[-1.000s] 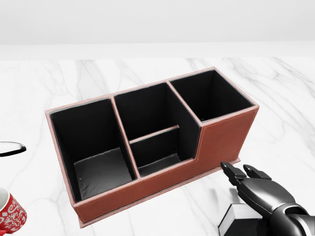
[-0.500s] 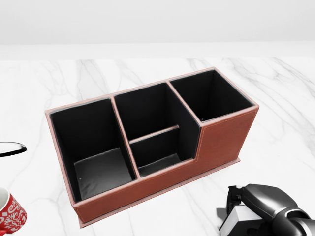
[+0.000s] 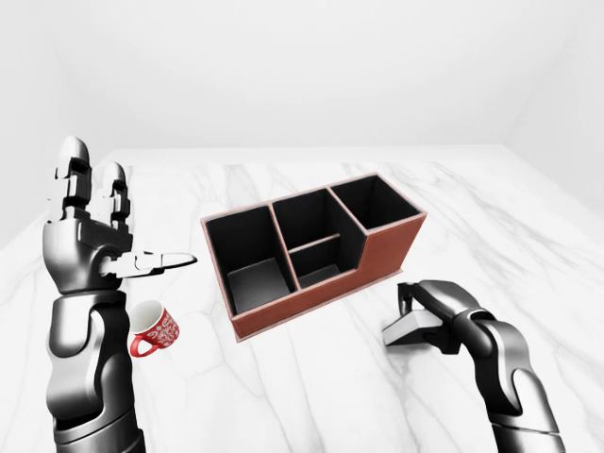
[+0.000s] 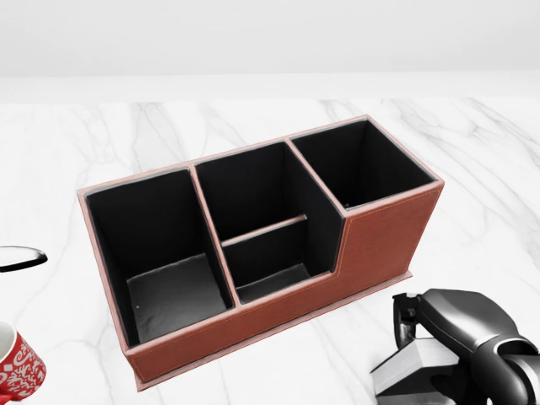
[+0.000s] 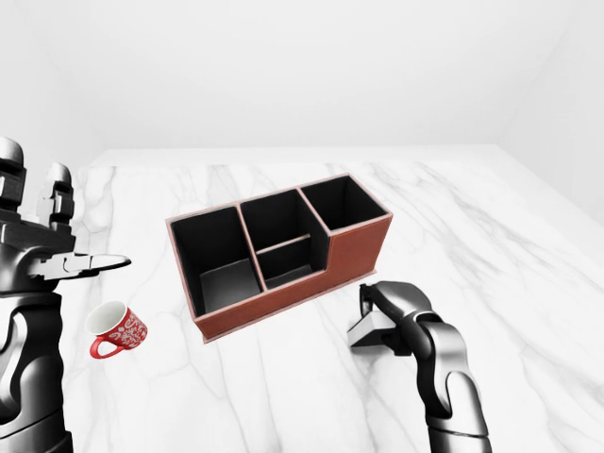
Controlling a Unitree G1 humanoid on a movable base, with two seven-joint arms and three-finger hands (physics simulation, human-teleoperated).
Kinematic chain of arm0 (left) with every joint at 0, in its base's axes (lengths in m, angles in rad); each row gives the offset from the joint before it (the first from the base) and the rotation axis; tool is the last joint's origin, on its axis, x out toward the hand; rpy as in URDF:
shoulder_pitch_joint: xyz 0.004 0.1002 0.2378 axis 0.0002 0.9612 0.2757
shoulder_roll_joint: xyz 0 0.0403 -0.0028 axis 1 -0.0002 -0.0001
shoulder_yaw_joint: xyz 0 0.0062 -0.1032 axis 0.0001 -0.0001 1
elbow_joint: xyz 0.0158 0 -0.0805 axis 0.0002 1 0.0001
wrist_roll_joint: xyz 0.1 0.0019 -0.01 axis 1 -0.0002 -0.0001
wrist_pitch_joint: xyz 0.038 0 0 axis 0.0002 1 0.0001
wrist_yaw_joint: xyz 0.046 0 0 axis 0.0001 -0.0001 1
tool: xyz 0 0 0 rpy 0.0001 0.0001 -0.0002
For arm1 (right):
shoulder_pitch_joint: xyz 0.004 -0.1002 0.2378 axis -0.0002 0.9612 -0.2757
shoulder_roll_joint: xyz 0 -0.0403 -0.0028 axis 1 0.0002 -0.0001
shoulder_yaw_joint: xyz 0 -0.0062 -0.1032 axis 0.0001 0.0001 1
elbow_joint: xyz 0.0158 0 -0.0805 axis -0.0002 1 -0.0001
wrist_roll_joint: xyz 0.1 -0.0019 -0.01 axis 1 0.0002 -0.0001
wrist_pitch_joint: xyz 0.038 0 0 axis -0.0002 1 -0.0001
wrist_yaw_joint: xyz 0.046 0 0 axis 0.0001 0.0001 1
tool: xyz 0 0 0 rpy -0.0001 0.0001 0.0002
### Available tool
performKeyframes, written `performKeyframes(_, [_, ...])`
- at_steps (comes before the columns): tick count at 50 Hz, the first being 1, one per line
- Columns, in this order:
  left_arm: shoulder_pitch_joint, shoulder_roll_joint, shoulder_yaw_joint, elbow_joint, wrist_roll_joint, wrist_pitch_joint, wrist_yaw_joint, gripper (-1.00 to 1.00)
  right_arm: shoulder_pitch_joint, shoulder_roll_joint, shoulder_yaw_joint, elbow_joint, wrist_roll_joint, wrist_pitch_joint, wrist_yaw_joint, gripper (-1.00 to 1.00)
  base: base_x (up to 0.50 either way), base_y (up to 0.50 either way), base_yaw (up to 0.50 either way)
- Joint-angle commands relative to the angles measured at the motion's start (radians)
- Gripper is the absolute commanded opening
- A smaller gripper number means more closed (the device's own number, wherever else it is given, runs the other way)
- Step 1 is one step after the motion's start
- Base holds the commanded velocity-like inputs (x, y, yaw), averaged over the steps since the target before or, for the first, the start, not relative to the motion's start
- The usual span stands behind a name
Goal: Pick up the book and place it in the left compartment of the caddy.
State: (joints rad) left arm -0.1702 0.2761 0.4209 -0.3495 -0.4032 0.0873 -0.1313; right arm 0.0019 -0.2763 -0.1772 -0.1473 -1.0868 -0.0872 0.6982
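The book (image 4: 410,362), dark with white page edges, lies low on the marble table to the right of the caddy. My right hand (image 4: 422,333) covers it, with the fingers (image 4: 404,314) curled down over its far edge, and the book tilts up a little in the grip. It also shows in the left-eye view (image 3: 404,331). The red-brown caddy (image 4: 380,240) stands mid-table with black compartments; its left compartment (image 4: 160,253) holds nothing. My left hand (image 3: 123,212) is raised at the left, open and empty.
A red and white mug (image 3: 155,330) lies on its side on the white marble table (image 3: 311,396), left of the caddy and just below my left hand. The thin black shape at the head view's left edge (image 4: 18,256) is my left thumb.
My right hand has gone from open above the book to curled down over it. The book now sits slightly higher and tilted under the hand. The caddy, mug and left hand have not moved.
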Motion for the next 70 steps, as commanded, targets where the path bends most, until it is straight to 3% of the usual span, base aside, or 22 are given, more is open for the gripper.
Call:
performKeyframes(1, [0.005,-0.001,0.003,0.008,-0.006,0.000,-0.004,1.00,-0.032,0.005,-0.010,-0.122,0.023,0.000,0.000,-1.00,0.00,0.00,0.00])
performKeyframes(21, [0.010,0.003,0.011,0.010,-0.021,0.000,-0.008,1.00,-0.098,0.005,0.016,-0.281,0.069,0.003,0.000,-1.00,0.00,0.00,0.00])
performKeyframes(28, [0.006,0.002,0.005,0.019,-0.019,0.000,-0.009,1.00,-0.116,-0.059,0.083,-0.312,0.108,0.081,0.000,-1.00,0.00,0.00,0.00])
performKeyframes(34, [0.007,0.000,0.003,0.020,-0.019,0.000,-0.009,1.00,-0.141,-0.124,0.162,-0.350,0.152,0.174,0.000,-1.00,0.00,0.00,0.00])
performKeyframes(51, [0.022,-0.003,0.016,0.014,-0.032,0.000,-0.014,1.00,-0.327,-0.238,0.354,-0.425,0.245,0.174,0.000,-1.00,0.00,0.00,0.00])
performKeyframes(70, [0.047,-0.003,0.043,0.028,-0.061,0.000,-0.028,1.00,-0.508,-0.213,0.506,-0.414,0.250,0.174,0.000,-1.00,0.00,0.00,0.00])
